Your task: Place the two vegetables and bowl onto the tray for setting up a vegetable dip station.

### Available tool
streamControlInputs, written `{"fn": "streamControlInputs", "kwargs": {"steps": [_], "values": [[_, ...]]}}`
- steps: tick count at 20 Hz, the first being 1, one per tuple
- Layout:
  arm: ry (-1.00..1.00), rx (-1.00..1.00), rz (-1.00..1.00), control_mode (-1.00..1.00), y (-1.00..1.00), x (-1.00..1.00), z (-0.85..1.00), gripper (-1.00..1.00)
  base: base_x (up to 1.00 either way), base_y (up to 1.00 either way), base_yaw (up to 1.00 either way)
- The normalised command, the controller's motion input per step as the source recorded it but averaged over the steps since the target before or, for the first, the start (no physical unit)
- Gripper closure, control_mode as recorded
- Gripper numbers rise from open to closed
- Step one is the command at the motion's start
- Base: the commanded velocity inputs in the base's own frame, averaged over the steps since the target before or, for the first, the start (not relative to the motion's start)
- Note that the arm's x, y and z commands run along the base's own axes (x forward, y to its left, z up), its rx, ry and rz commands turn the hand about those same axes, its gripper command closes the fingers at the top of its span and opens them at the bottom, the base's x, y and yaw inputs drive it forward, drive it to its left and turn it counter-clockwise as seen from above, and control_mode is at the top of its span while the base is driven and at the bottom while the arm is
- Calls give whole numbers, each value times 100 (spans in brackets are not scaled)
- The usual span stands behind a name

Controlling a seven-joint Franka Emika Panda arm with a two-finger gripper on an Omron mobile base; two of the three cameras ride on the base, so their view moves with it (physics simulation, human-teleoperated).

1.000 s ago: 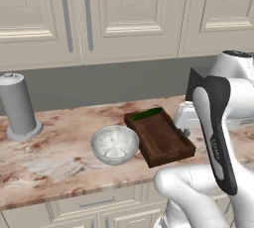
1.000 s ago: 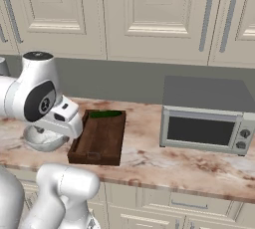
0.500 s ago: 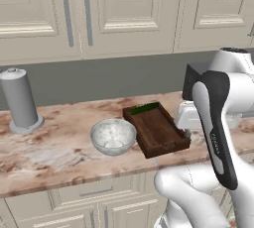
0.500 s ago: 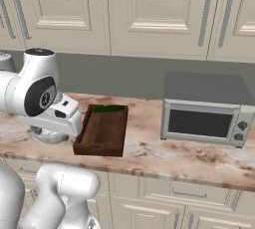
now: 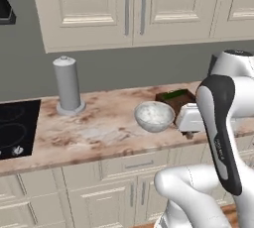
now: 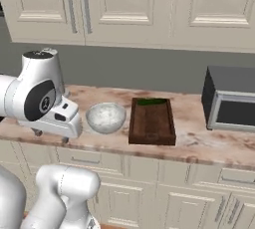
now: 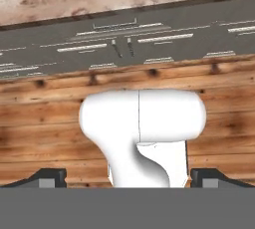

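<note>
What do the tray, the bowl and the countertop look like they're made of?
Tray: dark brown wood, matte, with faint grain. Bowl: mottled whitish-grey, perhaps stone or glazed ceramic. Countertop: veined pinkish-brown slab, likely marble or granite, smooth.

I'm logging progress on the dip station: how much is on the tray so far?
Done: a dark-green vegetable already lies at the far end of the tray. In hand: nothing; the claw is open and empty. Left: the bowl sits on the counter beside the tray, not on it. I can't make out a carrot in these pictures.
</note>
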Motion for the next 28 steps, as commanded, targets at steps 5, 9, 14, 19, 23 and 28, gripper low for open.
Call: {"fn": "streamControlInputs", "kwargs": {"steps": [5,9,14,19,23,28], "values": [[0,0,0,100,0,0,0,-100,-14,100,0],[0,0,0,100,0,0,0,-100,-11,100,0],[0,0,0,100,0,0,0,-100,-14,100,0],[0,0,0,100,0,0,0,-100,-7,100,0],[0,0,0,100,0,0,0,-100,0,100,0],[0,0,0,100,0,0,0,-100,0,100,0]]}}
